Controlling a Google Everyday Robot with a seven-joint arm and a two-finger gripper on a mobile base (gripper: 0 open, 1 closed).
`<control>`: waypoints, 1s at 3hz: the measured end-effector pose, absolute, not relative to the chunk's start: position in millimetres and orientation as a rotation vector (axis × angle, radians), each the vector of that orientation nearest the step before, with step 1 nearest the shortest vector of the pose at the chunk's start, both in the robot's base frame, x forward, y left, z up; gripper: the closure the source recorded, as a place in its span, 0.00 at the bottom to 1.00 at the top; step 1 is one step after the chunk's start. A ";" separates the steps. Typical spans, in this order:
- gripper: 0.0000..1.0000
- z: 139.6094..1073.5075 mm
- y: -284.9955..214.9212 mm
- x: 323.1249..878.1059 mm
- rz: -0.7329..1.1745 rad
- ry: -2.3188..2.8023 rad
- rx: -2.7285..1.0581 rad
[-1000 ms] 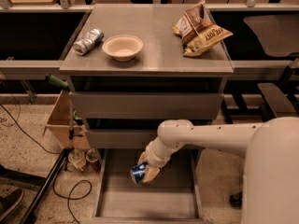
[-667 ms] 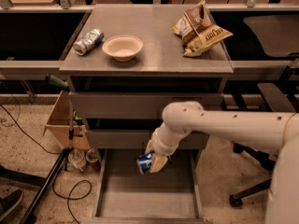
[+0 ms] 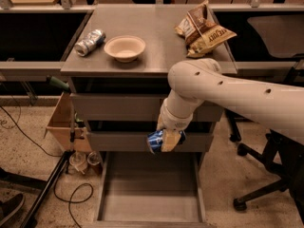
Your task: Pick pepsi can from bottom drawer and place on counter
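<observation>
The pepsi can (image 3: 155, 141) is gripped by the closed pincer (image 3: 167, 139) and hangs in the air in front of the middle drawer face, above the open bottom drawer (image 3: 149, 196), whose grey floor is seen bare. The can's long axis lies roughly level, running left to right, with its blue body projecting from the left side of the pincer. The counter surface (image 3: 159, 37) lies above and farther away than the pincer, so a lift past its near edge is judged to be needed first. On it are seen a silver can (image 3: 89, 42) at the left, a paper bowl (image 3: 125, 48) beside that, and a chip bag (image 3: 204, 30) at the far right.
</observation>
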State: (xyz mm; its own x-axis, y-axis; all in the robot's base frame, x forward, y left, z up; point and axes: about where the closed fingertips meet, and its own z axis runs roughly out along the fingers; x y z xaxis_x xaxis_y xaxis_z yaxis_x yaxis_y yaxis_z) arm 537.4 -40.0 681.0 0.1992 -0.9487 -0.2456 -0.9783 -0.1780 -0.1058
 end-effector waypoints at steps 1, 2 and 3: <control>1.00 680.7 -40.0 537.2 0.181 1.840 -2.236; 1.00 682.9 -42.0 548.4 0.186 1.835 -2.226; 1.00 723.3 -55.7 581.1 0.065 1.841 -2.216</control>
